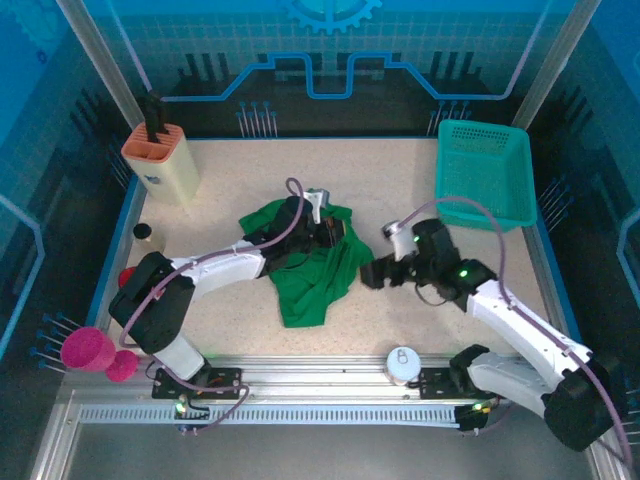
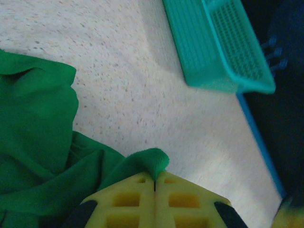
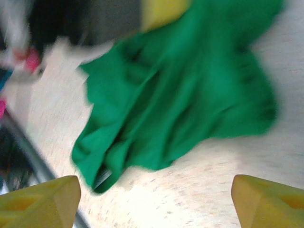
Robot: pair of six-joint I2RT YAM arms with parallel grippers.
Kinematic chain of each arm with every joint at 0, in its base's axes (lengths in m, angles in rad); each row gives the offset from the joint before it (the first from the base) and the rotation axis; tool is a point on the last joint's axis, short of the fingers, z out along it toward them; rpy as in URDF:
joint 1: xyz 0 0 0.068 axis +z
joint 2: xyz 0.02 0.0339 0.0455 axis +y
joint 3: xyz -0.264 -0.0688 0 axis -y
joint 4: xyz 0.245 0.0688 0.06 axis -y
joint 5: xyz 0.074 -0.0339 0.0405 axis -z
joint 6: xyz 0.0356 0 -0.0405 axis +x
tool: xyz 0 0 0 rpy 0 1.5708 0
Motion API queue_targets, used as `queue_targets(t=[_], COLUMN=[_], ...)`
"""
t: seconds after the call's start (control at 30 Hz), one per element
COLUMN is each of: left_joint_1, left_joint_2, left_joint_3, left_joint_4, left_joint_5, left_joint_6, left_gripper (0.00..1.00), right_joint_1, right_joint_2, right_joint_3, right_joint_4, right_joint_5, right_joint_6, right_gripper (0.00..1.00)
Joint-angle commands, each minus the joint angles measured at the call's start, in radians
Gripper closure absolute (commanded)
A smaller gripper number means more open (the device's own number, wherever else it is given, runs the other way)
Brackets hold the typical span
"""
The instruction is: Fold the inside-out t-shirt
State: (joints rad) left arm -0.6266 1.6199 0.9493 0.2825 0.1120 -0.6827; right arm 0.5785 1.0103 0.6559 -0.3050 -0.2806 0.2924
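The green inside-out t-shirt (image 1: 312, 265) lies crumpled in the middle of the table. My left gripper (image 1: 330, 228) sits at its far right part, shut on a pinched fold of the t-shirt (image 2: 154, 164) that pokes out between the yellow fingers (image 2: 128, 199). My right gripper (image 1: 372, 272) hovers just right of the cloth, open, with bare tabletop between its yellow fingertips (image 3: 45, 199). Ahead of it the t-shirt (image 3: 185, 90) is blurred.
A teal mesh basket (image 1: 486, 170) stands at the back right, also seen close by (image 2: 223, 47). A beige holder (image 1: 160, 160) stands back left. Pink objects (image 1: 88, 350) lie at the left edge. A white round object (image 1: 402, 362) rests on the front rail.
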Motion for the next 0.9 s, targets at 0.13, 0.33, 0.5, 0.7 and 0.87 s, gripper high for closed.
queue_targets(t=[0.13,0.33,0.5,0.7,0.87], left_joint_1=[0.072,0.107,0.138,0.252,0.360], left_joint_2=[-0.029,-0.062,-0.103,-0.217,-0.290], left_joint_3=[0.027,-0.001,-0.013,0.050,0.287], left_joint_4=[0.083,0.079,0.046,-0.076,-0.325], left_joint_5=[0.093,0.111,0.111,0.117,0.074], left_joint_6=[-0.263,-0.271,-0.284,-0.289,-0.194], left_gripper=[1.00,1.00,1.00,1.00,1.00], right_joint_1=[0.194,0.267,0.274,0.238,0.219], right_joint_2=[0.188,0.406,0.579,0.296,0.054], right_joint_3=[-0.127,-0.103,0.012,0.052,0.363], right_joint_4=[0.345,0.583,0.553,0.337,0.023], right_joint_5=[0.028,0.038,0.050,0.250,0.432], right_joint_6=[-0.018,-0.005,-0.056,-0.188,-0.508], right_gripper=[0.14,0.13,0.50,1.00,1.00])
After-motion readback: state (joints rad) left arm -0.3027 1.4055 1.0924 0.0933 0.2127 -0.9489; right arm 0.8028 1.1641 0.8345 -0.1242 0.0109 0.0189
